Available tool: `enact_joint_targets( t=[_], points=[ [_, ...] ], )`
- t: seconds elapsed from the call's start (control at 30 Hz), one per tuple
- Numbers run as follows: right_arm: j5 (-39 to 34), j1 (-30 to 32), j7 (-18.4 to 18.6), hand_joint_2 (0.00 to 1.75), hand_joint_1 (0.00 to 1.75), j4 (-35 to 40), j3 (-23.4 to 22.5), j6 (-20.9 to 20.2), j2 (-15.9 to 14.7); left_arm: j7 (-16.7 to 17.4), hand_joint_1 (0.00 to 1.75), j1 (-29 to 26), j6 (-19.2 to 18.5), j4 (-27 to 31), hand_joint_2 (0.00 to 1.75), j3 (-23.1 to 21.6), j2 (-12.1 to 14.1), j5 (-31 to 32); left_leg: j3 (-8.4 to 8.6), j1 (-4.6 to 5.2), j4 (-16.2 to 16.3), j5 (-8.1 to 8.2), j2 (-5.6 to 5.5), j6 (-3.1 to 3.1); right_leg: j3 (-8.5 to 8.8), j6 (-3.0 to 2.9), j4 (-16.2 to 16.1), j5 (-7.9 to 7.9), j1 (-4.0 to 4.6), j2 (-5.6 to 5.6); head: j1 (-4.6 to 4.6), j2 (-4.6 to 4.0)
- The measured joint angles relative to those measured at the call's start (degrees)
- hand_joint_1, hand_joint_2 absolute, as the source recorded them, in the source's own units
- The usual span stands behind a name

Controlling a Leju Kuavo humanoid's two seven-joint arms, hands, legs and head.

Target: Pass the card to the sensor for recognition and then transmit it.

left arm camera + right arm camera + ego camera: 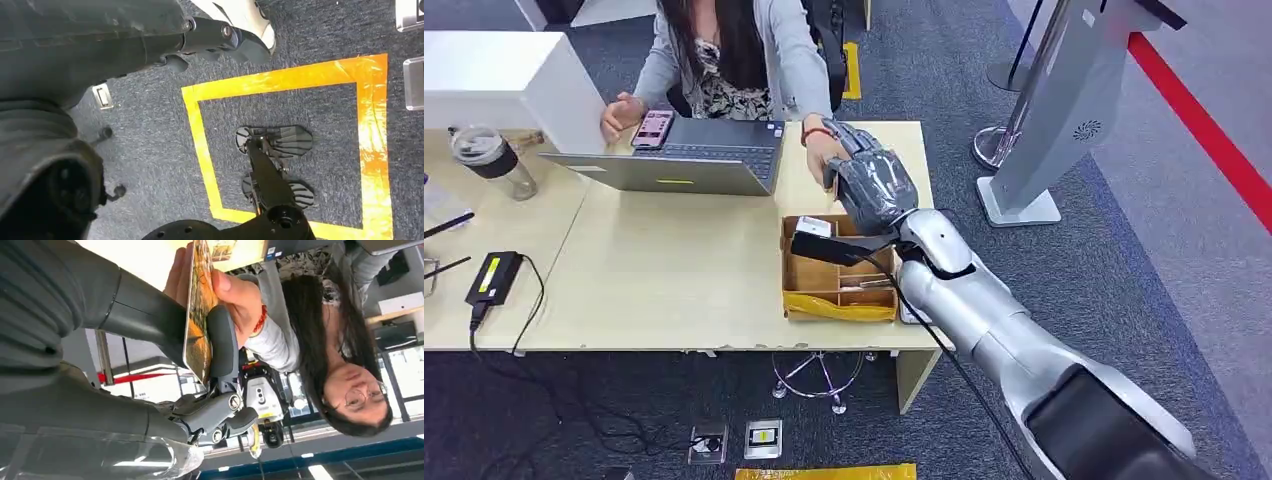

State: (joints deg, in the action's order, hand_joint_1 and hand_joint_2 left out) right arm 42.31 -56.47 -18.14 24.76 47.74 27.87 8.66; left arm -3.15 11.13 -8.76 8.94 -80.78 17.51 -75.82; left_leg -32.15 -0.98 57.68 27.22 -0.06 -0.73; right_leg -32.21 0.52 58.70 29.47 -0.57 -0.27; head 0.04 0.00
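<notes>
In the right wrist view my right hand (150,320) grips a card (199,315) with a yellow-orange picture, thumb on one face and fingers behind the other. A seated person's hand (240,295) pinches the card's far end. In the head view my right hand (874,185) reaches over the table's right end and meets that person's hand (824,150). A black device (824,247) with a white label sits just below my wrist, over a wooden box (786,270). My left hand (220,35) hangs over the floor, holding nothing, fingers loosely extended.
The person sits behind an open laptop (684,155) with a pink phone (652,128) on it. A lidded cup (494,160) and a black power adapter (492,277) lie at the table's left. A grey kiosk stand (1064,100) rises to the right.
</notes>
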Motion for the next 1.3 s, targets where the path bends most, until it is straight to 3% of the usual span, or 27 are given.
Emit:
enact_joint_targets(
  t=[0.07,0.1,0.13,0.37,0.77,0.9,1.1,1.2,1.3],
  points=[
    [0.15,-0.11,0.13,1.75,1.75,-0.2,0.0,-0.04,0.0,0.09,0.0,0.03,0.0,0.0,0.0,-0.04,0.0,0.04,0.0,0.0,0.0,0.0,0.0,0.0,0.0,0.0,0.0,0.0,0.0,-0.01,0.0,0.0],
    [0.15,-0.18,0.13,1.75,1.38,-0.31,0.0,-0.07,0.0,0.13,0.0,0.04,0.0,0.0,0.0,-0.07,0.0,0.04,0.0,0.0,0.0,0.0,0.0,0.0,0.0,0.0,0.0,0.0,0.0,-0.01,0.02,0.0],
    [0.15,-0.21,0.15,0.0,0.0,-0.39,0.0,-0.07,0.0,0.13,0.0,0.06,0.0,0.0,0.0,-0.07,0.0,0.07,0.0,0.0,0.0,0.0,0.0,0.0,0.0,0.0,0.0,0.0,0.0,-0.01,0.0,0.0],
    [2.4,-0.23,-1.22,0.0,0.0,-0.57,0.31,-0.77,0.33,0.15,0.0,0.25,0.0,0.0,0.0,-0.33,0.0,-0.02,0.0,0.0,0.0,0.0,0.0,0.0,-0.01,0.0,0.0,0.0,0.0,0.0,0.0,0.0],
    [5.27,-0.02,1.16,0.0,0.0,1.49,0.55,-2.45,-1.97,0.13,0.0,0.04,0.11,0.0,0.0,-0.48,0.0,-0.79,0.0,0.01,0.01,0.0,0.0,0.0,-0.01,0.0,-0.01,0.0,-0.01,0.01,0.0,0.0],
    [1.19,0.83,-0.11,0.0,0.0,4.41,-1.24,-8.0,-3.8,0.11,0.0,-0.16,0.22,0.0,0.0,-0.55,0.0,-1.66,0.0,0.01,0.01,0.01,0.01,-0.01,-0.04,0.0,-0.02,0.0,-0.01,0.0,0.0,0.0],
    [-2.75,4.36,0.65,0.0,0.0,12.87,-5.61,-13.04,-9.37,0.09,0.0,-0.97,0.33,0.0,0.0,-0.74,0.09,-2.62,-0.02,0.01,0.01,0.03,0.02,-0.03,-0.06,0.0,-0.04,0.0,-0.02,0.04,0.0,0.0],
    [-7.78,7.93,5.38,0.0,0.0,19.03,-6.67,-21.23,-13.38,0.24,0.0,-1.0,0.9,0.0,0.0,-0.74,0.15,-3.06,-0.01,0.02,0.01,0.03,0.0,-0.03,-0.01,0.01,-0.05,0.0,-0.03,-0.03,0.02,0.0],
    [-8.37,12.17,12.39,0.0,0.0,29.77,-6.88,-25.33,-18.18,1.07,0.0,-1.21,1.22,-0.04,0.0,-0.74,0.44,-3.59,-0.04,0.05,0.02,0.05,0.03,-0.03,-0.09,0.02,-0.05,-0.02,-0.07,0.0,-0.02,0.0]
  ],
)
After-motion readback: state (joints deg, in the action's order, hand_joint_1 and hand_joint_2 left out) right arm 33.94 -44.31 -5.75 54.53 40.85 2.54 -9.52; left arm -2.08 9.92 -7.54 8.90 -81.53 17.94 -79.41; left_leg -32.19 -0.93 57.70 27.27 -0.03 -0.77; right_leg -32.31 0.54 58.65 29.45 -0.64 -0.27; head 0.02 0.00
